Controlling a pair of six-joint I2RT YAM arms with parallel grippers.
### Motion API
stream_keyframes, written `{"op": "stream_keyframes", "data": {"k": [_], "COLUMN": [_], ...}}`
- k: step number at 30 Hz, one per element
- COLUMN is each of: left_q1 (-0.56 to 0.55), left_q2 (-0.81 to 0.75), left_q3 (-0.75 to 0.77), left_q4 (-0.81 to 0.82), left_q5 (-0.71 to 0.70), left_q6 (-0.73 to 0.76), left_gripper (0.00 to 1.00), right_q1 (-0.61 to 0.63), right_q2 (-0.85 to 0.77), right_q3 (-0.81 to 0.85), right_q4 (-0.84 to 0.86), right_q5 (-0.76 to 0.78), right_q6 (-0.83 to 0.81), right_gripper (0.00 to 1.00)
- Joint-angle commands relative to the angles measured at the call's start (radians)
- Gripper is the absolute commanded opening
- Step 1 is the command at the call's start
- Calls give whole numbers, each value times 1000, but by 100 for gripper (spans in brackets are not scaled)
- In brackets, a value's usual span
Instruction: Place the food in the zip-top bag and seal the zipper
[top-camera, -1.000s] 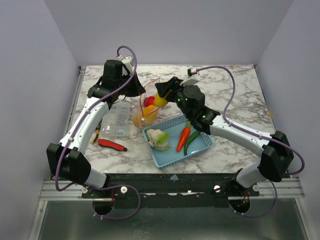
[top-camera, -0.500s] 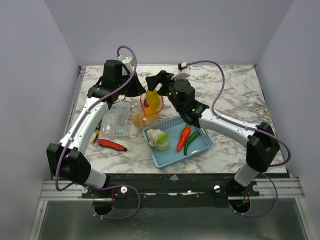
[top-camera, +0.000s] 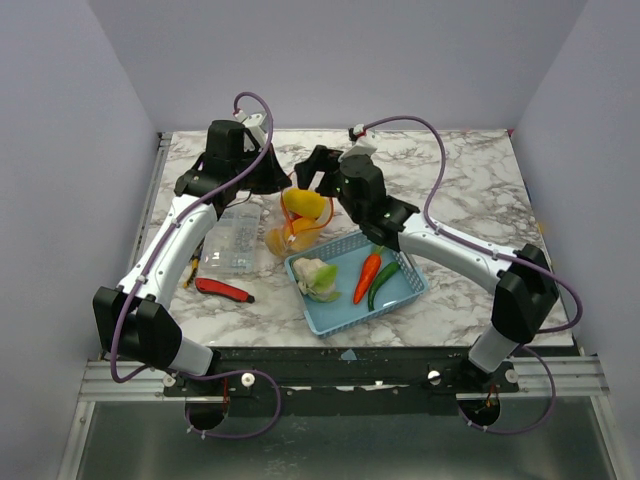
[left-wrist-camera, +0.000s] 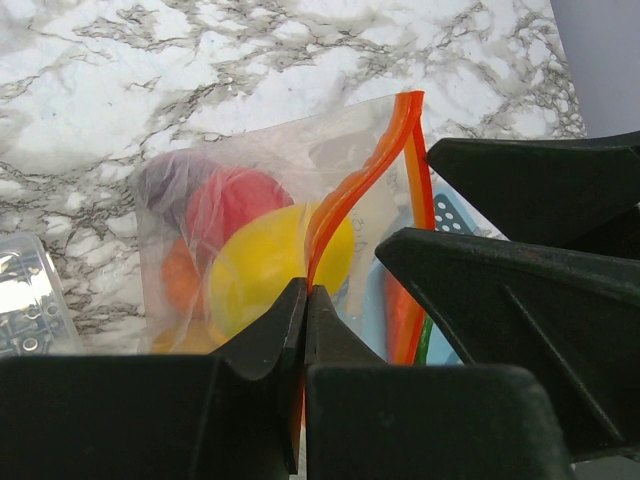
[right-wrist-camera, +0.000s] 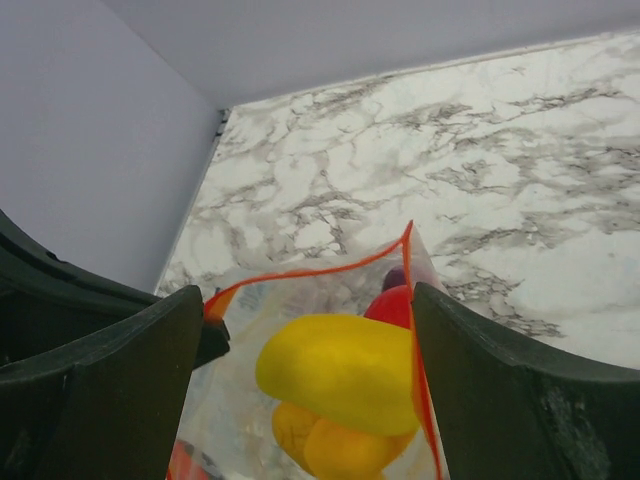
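The zip-top bag (top-camera: 290, 228) stands open at mid-table and holds orange, red and purple food. A yellow toy fruit (top-camera: 307, 204) lies in its mouth. My left gripper (top-camera: 277, 186) is shut on the zipper (left-wrist-camera: 345, 195), pinching the red-orange strip between its fingertips (left-wrist-camera: 305, 300). My right gripper (top-camera: 316, 180) hangs open just over the bag mouth. In the right wrist view the yellow fruit (right-wrist-camera: 340, 370) sits free between its spread fingers (right-wrist-camera: 110, 370). More food lies in the blue basket (top-camera: 405, 292): a white-green piece (top-camera: 317, 278), an orange-red pepper (top-camera: 367, 277) and a green pepper (top-camera: 383, 283).
A clear rigid box (top-camera: 230, 240) lies left of the bag. A red-and-black handled tool (top-camera: 224, 290) lies in front of it. The basket sits just in front of the bag, near the right arm's forearm. Walls enclose the table on three sides.
My right gripper carried the yellow fruit left over the bag mouth and opened. The fruit now lies in the bag. The left gripper has stayed on the zipper.
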Motion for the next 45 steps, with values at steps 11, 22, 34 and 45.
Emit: {"op": "stream_keyframes", "data": {"k": [11, 22, 34, 45], "left_q1": [6, 6, 6, 6], "left_q2": [-48, -38, -37, -47], "left_q3": [-12, -13, -15, -15], "left_q4": [23, 25, 25, 26], "left_q5": [22, 25, 21, 23], "left_q6": [-10, -14, -12, -12], "left_gripper": [0, 0, 0, 0], "right_q1": [4, 4, 4, 2], "right_q2": [-325, -431, -334, -244], "right_q3": [-209, -470, -540, -542], "right_q4": [-412, -530, -660, -704], "right_q5": [154, 93, 138, 208], "right_q6": [-36, 250, 557, 656], "right_gripper": [84, 70, 57, 51]}}
